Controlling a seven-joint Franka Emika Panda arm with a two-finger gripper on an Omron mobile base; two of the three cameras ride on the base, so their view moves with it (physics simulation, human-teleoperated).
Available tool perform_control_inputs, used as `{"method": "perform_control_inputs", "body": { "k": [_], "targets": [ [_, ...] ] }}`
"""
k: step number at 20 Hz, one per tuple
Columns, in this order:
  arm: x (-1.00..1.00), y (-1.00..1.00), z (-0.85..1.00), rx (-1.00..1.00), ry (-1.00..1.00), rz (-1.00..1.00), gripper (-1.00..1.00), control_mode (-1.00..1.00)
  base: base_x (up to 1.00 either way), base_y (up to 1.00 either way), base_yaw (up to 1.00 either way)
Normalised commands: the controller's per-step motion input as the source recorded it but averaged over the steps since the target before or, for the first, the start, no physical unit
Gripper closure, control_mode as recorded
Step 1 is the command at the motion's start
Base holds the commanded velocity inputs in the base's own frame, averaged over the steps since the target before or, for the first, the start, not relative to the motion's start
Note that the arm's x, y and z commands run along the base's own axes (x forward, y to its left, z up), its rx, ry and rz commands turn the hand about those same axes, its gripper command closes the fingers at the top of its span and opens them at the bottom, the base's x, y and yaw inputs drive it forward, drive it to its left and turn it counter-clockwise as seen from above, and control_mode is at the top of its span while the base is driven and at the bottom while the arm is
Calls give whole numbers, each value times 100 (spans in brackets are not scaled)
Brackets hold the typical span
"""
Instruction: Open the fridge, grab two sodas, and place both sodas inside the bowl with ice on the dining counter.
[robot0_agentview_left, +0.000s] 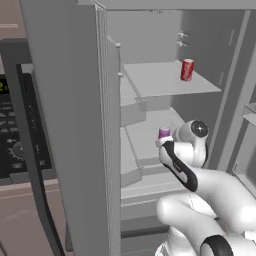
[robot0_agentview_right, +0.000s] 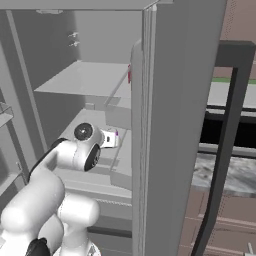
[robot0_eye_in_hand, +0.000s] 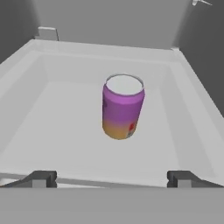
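The grey fridge (robot0_agentview_left: 75, 125) stands with its doors swung open. A red soda (robot0_agentview_left: 187, 69) stands upright on the upper shelf at the right. The purple soda (robot0_agentview_left: 164, 133) stands upright on the shelf below, in a shallow white tray. My gripper (robot0_eye_in_hand: 112, 178) is open and a short way in front of the purple soda (robot0_eye_in_hand: 123, 107), with its fingertips (robot0_eye_in_hand: 41, 178) spread wider than the can and nothing between them. From the right, my hand (robot0_agentview_right: 111, 138) reaches in over the lower shelf. The bowl and the dining counter are out of view.
The right fridge door (robot0_agentview_left: 102, 150) stands close beside my arm, and the left door (robot0_agentview_right: 170, 125) stands farther off on the other side. A black microwave (robot0_agentview_left: 15, 130) sits left of the fridge. A marbled counter strip (robot0_agentview_right: 235, 172) over brown cabinets lies to the right.
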Motion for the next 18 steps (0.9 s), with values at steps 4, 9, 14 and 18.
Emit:
{"method": "perform_control_inputs", "body": {
  "k": [4,9,14,18],
  "targets": [
    [20,-4,0,2,0,0,-100,-100,0,0,0],
    [22,-11,0,4,0,0,-100,-100,0,0,0],
    [23,-2,0,3,0,0,-100,-100,0,0,0],
    [28,0,0,2,0,-1,-100,-100,0,0,0]
  ]
}}
